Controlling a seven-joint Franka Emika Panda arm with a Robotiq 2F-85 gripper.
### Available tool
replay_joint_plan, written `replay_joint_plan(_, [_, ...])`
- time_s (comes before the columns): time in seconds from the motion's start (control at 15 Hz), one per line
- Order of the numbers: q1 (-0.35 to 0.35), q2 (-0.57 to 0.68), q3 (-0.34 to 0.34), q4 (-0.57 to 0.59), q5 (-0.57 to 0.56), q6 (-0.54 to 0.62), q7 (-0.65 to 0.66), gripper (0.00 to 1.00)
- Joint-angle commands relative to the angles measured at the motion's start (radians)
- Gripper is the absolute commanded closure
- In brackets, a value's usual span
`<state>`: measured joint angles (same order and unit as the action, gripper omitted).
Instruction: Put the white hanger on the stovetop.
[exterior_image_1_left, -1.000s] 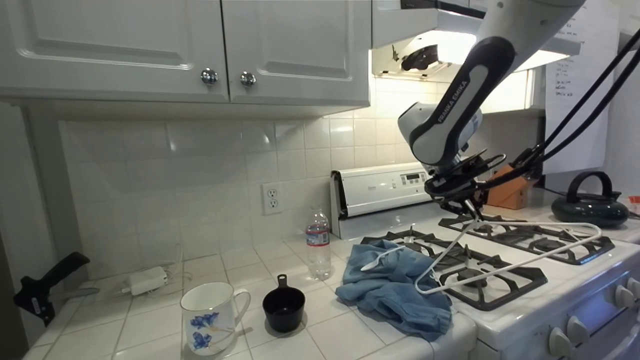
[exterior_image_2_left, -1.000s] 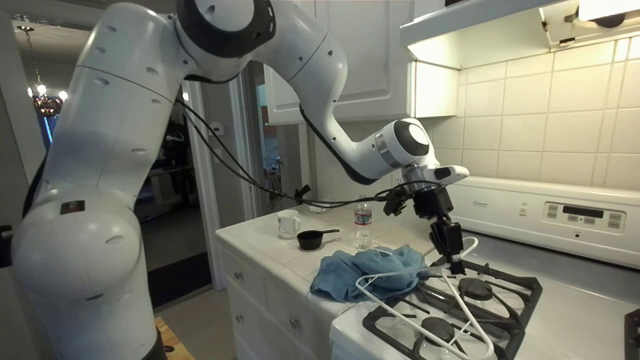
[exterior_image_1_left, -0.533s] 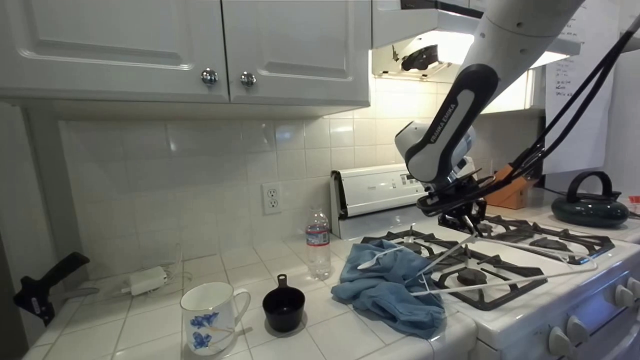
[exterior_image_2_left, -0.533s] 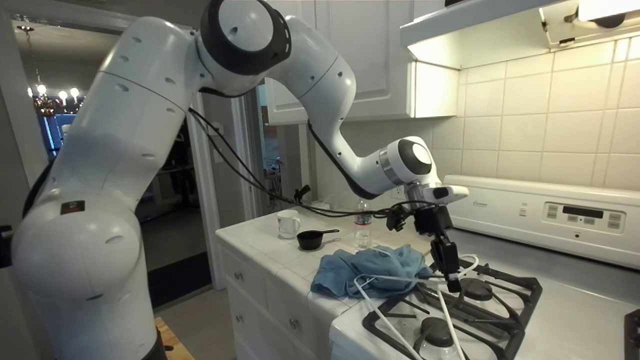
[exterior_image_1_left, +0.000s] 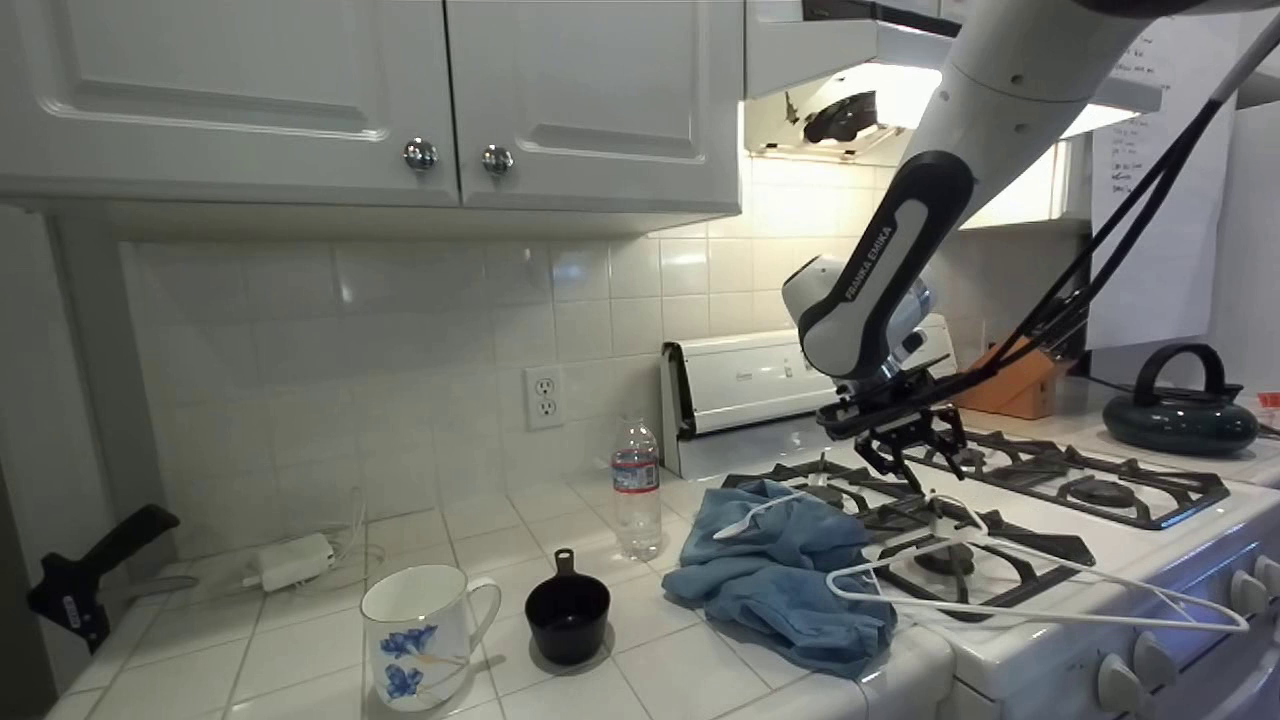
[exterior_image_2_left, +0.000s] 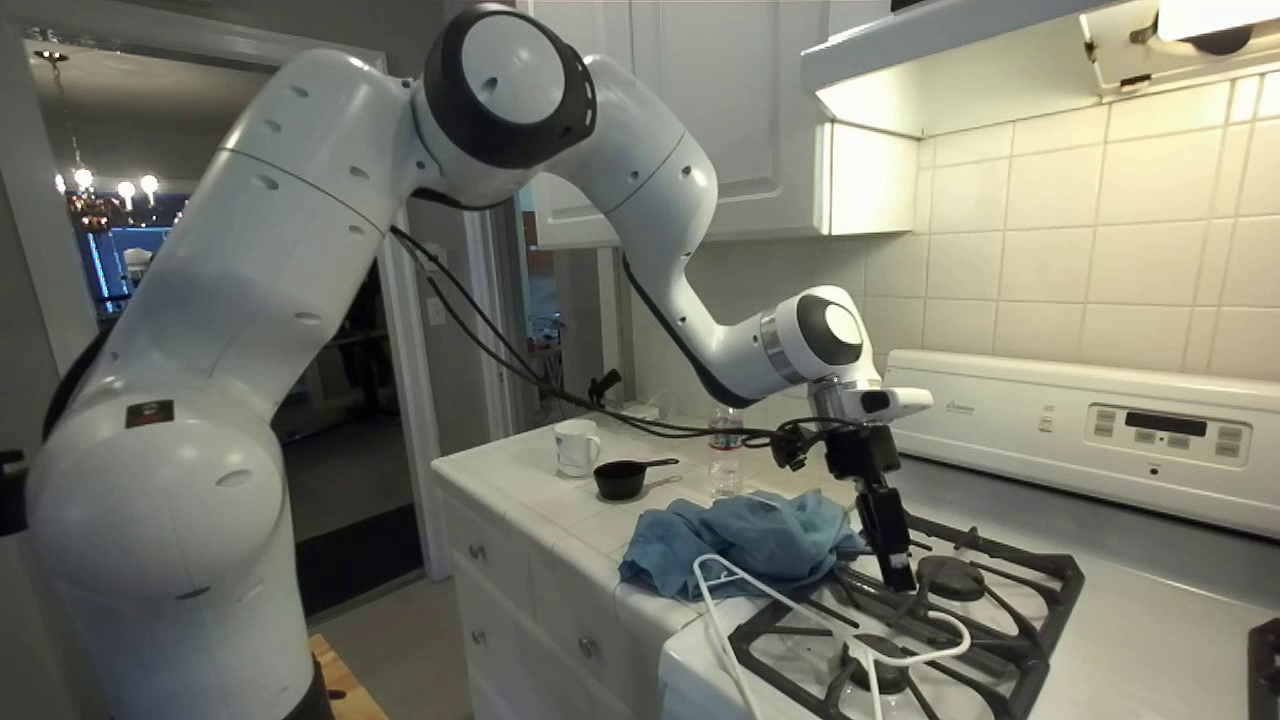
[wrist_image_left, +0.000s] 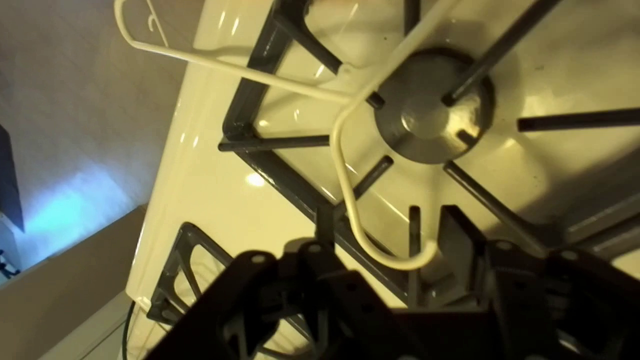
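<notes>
The white hanger lies low across the front burner of the stovetop, nearly flat. In the wrist view the far corner of the hanger juts past the stove's front edge. Its near corner sits by the blue cloth; whether it rests on it I cannot tell. Just above the hook, my gripper points down at the grates. Seen from the wrist, the gripper is open, and the hook's curved end shows between its spread fingers, close to one pad but not clamped.
Beside the stove a crumpled blue cloth carries a white plastic utensil. A water bottle, a black measuring cup and a flowered mug stand on the tiled counter. A dark kettle and a wooden knife block are beyond the burners.
The arm came down toward the burners. The jaws, earlier shut on the hanger near its hook, have spread; the hanger has dropped out of them and tipped flatter toward the front edge.
</notes>
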<state>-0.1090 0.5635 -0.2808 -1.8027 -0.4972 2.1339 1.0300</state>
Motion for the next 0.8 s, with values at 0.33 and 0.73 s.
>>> replay_joint_plan(0.33, [0.086,-0.232,0.047,-0.005,0.020,0.075,-0.128,0.00])
replay_joint_plan(0.73, [0.055,-0.406,0.108,-0.156,0.101,0.247,-0.416,0.00])
